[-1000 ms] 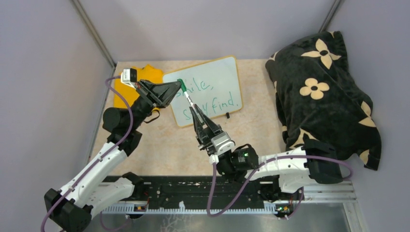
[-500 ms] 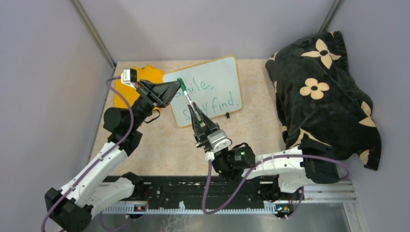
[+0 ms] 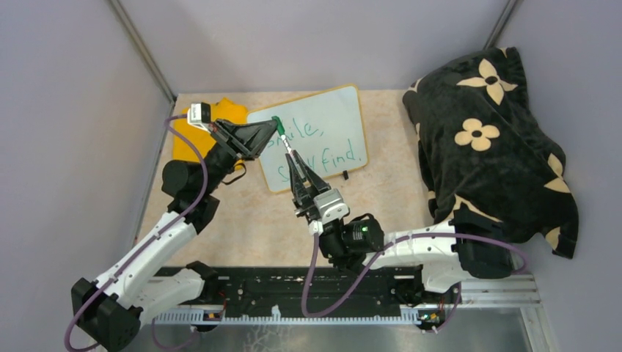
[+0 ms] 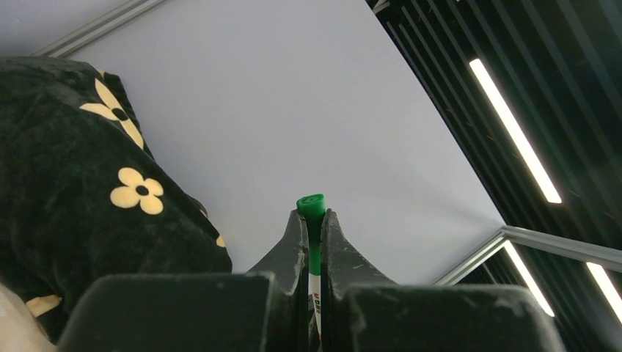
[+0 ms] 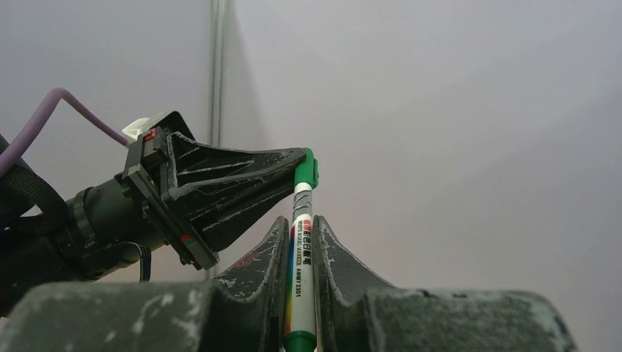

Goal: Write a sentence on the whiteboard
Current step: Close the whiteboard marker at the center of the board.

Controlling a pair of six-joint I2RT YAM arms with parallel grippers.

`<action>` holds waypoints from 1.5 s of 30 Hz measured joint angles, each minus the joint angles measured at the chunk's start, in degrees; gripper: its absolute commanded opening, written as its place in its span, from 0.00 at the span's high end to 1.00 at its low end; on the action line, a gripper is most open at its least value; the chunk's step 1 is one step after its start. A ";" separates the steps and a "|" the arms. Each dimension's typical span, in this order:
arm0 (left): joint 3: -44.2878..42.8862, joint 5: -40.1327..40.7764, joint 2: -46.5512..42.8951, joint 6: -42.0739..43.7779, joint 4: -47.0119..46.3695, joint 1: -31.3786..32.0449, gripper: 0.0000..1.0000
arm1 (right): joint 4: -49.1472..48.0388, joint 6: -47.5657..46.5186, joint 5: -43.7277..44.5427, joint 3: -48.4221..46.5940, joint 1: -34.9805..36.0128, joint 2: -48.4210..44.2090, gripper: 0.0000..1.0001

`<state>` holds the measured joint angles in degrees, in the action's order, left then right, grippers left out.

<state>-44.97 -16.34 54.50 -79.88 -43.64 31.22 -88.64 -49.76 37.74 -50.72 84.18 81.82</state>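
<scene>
Green in two lines across the whiteboard [image 3: 334, 110], lying on the table [image 3: 381, 198] at its far middle: the sentence [image 3: 346, 155], seemingly complete. Above its left end, left gripper [image 3: 274, 130] squeezed tight on the cap [image 4: 311, 205], right gripper [image 5: 301, 224] clamped round the marker [image 5: 301, 257] barrel. Against a second ago, shifted forward and leftward on the right side, pushing barrel toward cap; barely moved on the left. Reads as recapping, with the writing over; cannot tell whether seated fully
</scene>
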 measured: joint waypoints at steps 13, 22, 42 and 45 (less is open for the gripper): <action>0.00 2.12 1.09 1.81 -0.50 1.73 1.00 | -0.09 0.50 1.77 0.00 -0.31 -0.02 1.00; -0.24 2.32 0.72 3.72 0.04 2.03 1.00 | -0.09 1.20 1.75 0.04 -0.46 -0.02 1.00; -1.38 10.25 1.31 10.97 -1.51 6.78 1.00 | 0.02 6.88 1.68 -1.75 -3.43 2.03 1.00; -0.63 10.82 0.72 11.34 -2.45 6.99 1.00 | 0.20 7.67 1.46 -1.64 -3.43 1.92 1.00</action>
<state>-45.60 -5.52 55.22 -68.53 -46.09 38.22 -88.44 -42.09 39.20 -52.36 80.75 83.74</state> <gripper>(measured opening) 0.026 0.126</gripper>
